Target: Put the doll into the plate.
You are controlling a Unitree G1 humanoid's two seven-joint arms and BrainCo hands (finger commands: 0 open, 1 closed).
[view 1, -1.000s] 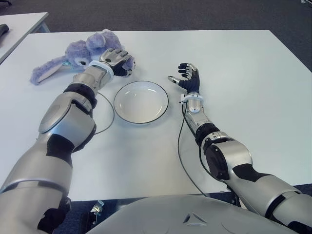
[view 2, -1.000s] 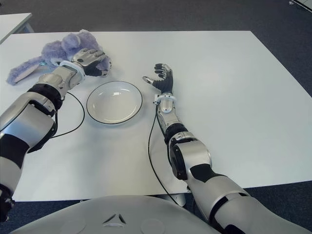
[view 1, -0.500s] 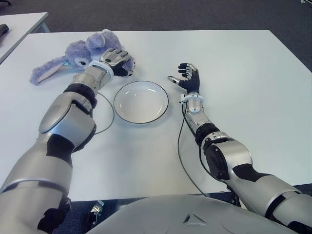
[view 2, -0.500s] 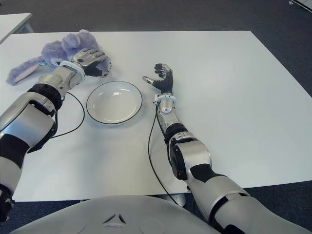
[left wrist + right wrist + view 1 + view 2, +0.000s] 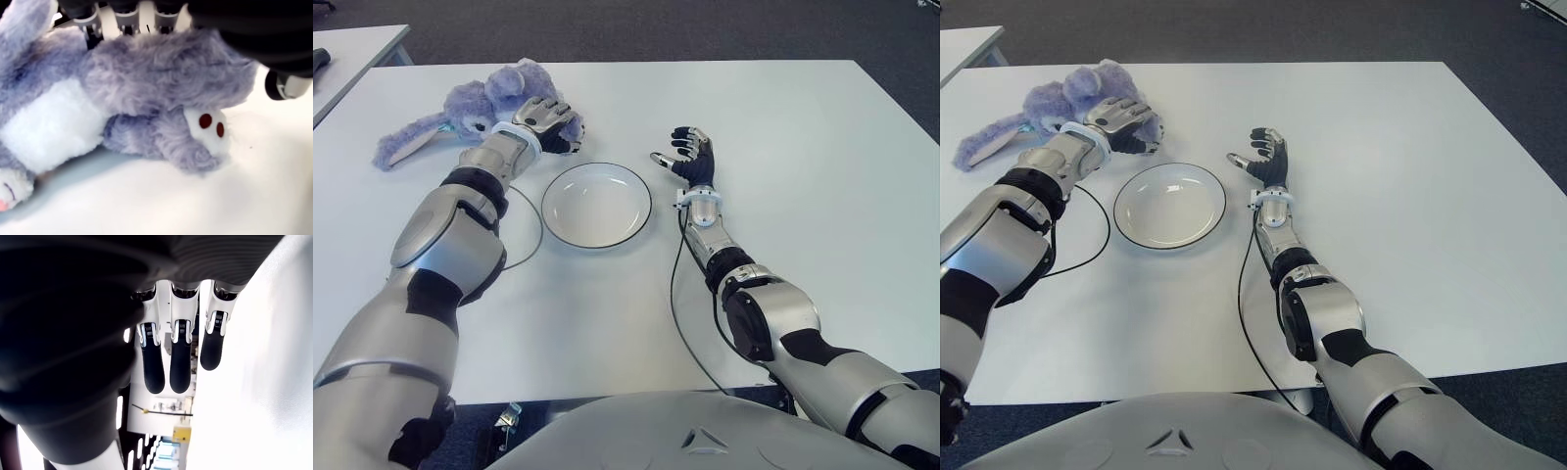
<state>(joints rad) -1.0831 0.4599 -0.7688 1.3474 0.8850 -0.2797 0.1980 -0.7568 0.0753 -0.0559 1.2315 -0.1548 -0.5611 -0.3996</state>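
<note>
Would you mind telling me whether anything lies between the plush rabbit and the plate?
Nothing visible does. The left hand is on the purple plush rabbit, and only bare table separates it from the empty plate. The right hand shows open right of the plate.

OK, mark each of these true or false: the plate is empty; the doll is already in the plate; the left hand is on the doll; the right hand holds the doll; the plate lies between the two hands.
1. The plate is empty. True.
2. The doll is already in the plate. False: it lies on the table, beyond the plate on the robot's left.
3. The left hand is on the doll. True: its fingers curl over the plush body.
4. The right hand holds the doll. False: it is open and holds nothing, right of the plate.
5. The plate lies between the two hands. True.
</note>
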